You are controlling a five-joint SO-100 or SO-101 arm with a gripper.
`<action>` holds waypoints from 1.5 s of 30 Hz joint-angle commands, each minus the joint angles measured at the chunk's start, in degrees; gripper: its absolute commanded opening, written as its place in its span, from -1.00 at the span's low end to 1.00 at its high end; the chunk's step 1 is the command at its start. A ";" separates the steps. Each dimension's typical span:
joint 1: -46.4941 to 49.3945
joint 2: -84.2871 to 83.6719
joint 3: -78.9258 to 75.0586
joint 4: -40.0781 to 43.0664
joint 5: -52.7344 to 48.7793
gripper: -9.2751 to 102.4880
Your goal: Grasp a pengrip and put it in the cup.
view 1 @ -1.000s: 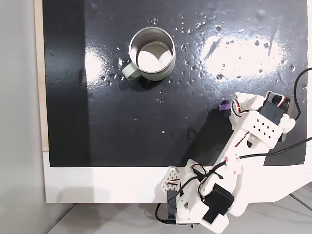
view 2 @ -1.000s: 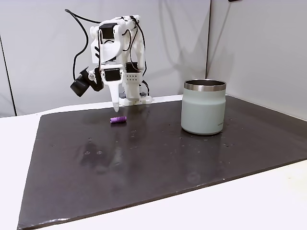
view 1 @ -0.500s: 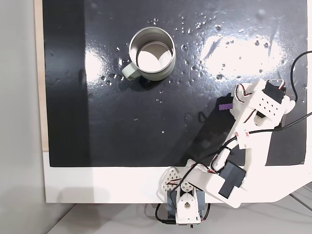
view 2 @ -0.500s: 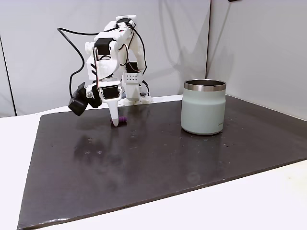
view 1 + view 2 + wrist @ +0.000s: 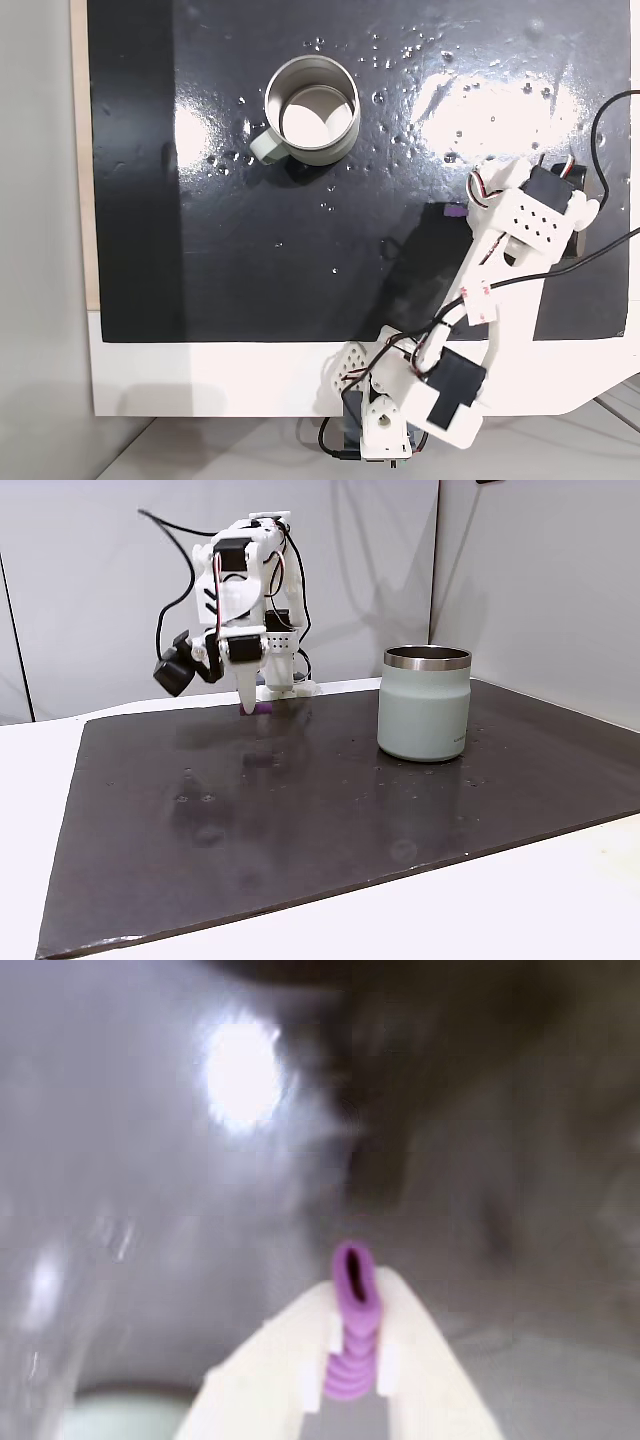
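- Pengrip (image 5: 351,1335) clamped between the two pale fingers of the end effector (image 5: 352,1360), hollow end poking out past the tips in the wrist view.
- Held off the dark mat (image 5: 250,250), near the table's right edge in the top-down fixed view (image 5: 455,211).
- Cup (image 5: 311,110) well apart, up and to the left there, toward the far edge, mouth open upward, handle lower left.
- Arm bent over its base, fingers pointing down in the side fixed view (image 5: 247,695); cup (image 5: 425,702) off to the right.
- Next, judged: carry across, above the rim.
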 commanded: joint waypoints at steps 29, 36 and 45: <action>-36.47 -8.09 -52.21 18.90 36.56 -0.84; -36.39 -13.54 -58.36 17.84 37.00 -0.83; -36.47 -14.15 -58.71 19.69 34.98 -0.24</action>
